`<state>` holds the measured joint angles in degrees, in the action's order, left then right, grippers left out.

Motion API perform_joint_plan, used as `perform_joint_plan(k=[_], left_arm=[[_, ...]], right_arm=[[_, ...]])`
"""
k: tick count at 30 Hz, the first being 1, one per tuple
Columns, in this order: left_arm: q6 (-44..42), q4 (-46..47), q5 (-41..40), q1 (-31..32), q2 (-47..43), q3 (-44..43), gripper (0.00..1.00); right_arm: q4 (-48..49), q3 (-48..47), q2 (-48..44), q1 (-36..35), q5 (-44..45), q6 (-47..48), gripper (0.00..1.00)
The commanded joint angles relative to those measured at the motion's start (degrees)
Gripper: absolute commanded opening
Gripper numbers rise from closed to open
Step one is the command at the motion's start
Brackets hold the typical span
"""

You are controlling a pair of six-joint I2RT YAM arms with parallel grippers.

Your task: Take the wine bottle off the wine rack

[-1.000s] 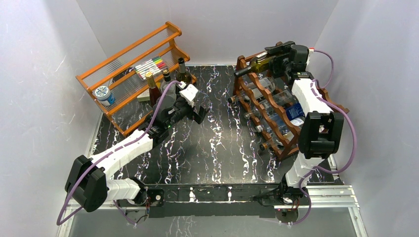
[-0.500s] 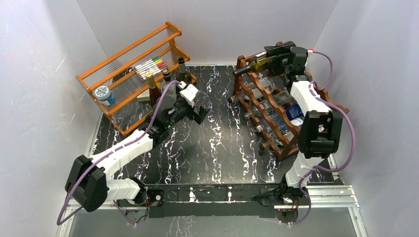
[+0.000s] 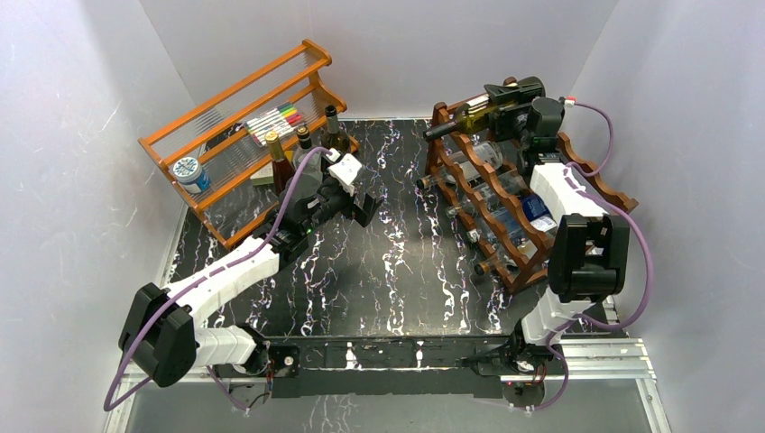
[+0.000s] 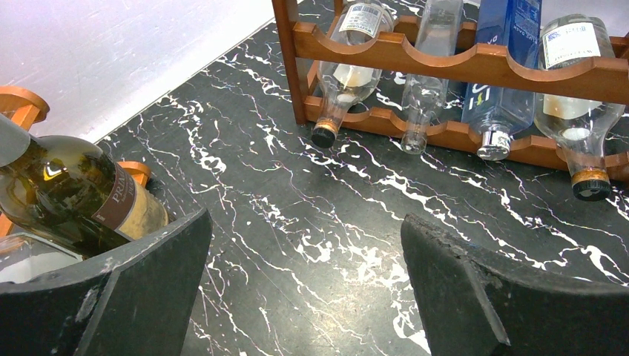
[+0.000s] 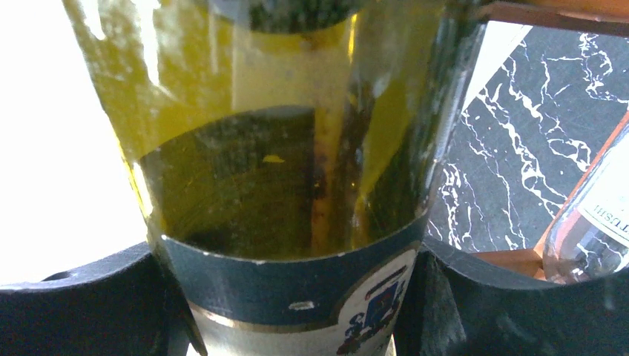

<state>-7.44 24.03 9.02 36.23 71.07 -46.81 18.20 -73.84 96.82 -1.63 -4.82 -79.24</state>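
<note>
Two arms work over a black, white-veined desk [image 3: 397, 271]. At about 1 o'clock in the overhead view, the right hand [image 3: 510, 106] is clamped round the body of the wine bottle [image 3: 469, 117]. The bottle is green-yellow glass lying nearly level, with its neck pointing toward 9 o'clock. It sits over the far top tier of the wine rack [image 3: 603, 178], whose dark scalloped rails run from 1 to 4 o'clock. Whether the glass touches the rail cannot be told. The right wrist view shows both dark fingers [image 5: 74, 311] pressed against the bottle's sides at its label. Lower tiers hold several clear bottles and a blue bottle [image 3: 539, 206], with their necks aimed toward 8 o'clock. The left hand [image 3: 361, 203] hovers near the desk's middle at about 11 o'clock, its fingers spread wide with nothing between them. Just beside it, toward 10 o'clock, an olive bottle [image 4: 74, 196] stands against an orange rack [image 3: 225, 95]. That rack carries coloured markers [image 3: 278, 120] and a round blue tin [image 3: 188, 171].
</note>
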Motion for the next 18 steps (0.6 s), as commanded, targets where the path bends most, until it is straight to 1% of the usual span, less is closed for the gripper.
perform_joint_plan(k=[1,8,18], left_arm=[[0.16,2.16,0.83,0.34,-0.30,-0.20,0.98],[0.39,2.21,1.00,0.33,0.13,-0.30,0.98],[0.49,2.25,1.05,0.34,0.38,-0.22,0.98]], right_arm=[[6.87,1.84,-4.33,0.57,0.34,-3.73,0.43],[12.44,4.88,-6.38,1.05,0.22,-4.14,0.39],[16.58,5.90,-8.59,1.28,-1.88,-5.99,0.36]])
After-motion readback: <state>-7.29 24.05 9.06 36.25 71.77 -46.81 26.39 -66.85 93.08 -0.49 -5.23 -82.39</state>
